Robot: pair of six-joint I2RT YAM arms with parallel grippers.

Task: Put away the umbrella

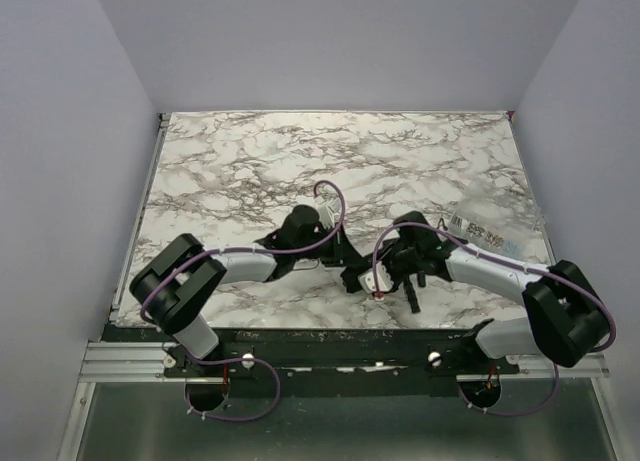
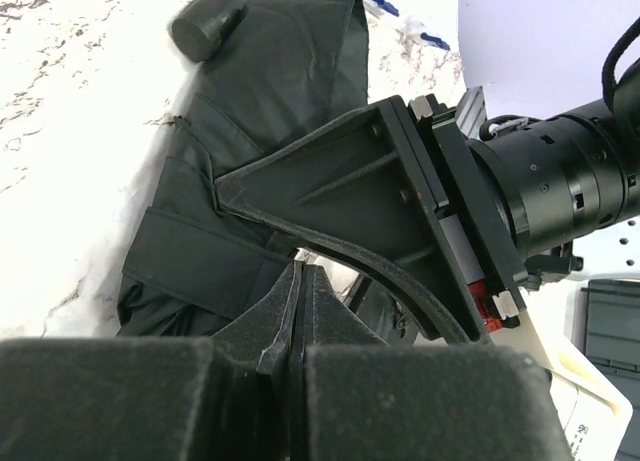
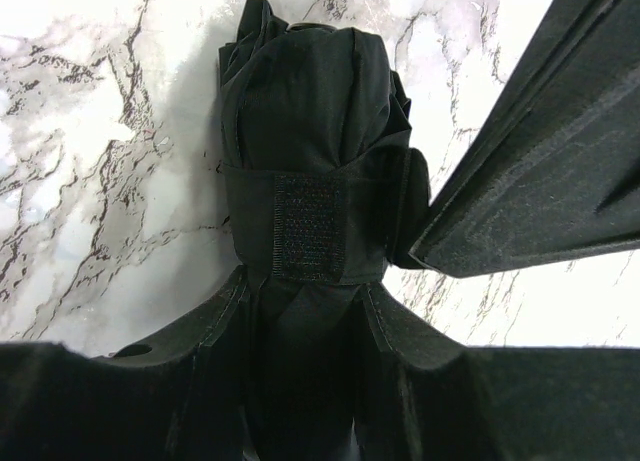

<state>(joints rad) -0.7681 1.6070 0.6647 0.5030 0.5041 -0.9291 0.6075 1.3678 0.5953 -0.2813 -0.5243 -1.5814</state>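
Umbrella [image 3: 305, 111] lies as a short folded bundle on the table [image 1: 300, 151], near its front edge, between the two arms. It looks light and soft: loose black cloth over a stiff core, so it probably gives under pressure and slides in its folds. The firm places to take hold are likely the middle, where the strap [image 3: 245, 221] girds it, and the knob [image 2: 205, 23] at one end. The strap's rough patch [image 3: 310, 236] faces up and uncovered, so the bundle seems not yet fastened.

The right gripper [image 3: 305, 293] is clamped around the bundle's near end, a finger on each side and the cloth filling the gap. The left gripper [image 2: 298, 296] has its fingers pressed together just beside the bundle. Whether a strap end is pinched between them cannot be told, though the strap runs towards them.

The right wrist view alone shows the patch and how the bundle sits between the fingers. The left wrist view alone shows the knob, lying on the table at the far end, and the pressed fingertips, with the right gripper's frame crossing in front. The top view hides the bundle under both grippers but places everything, and shows a packet [image 1: 480, 236] lying well apart to the right.
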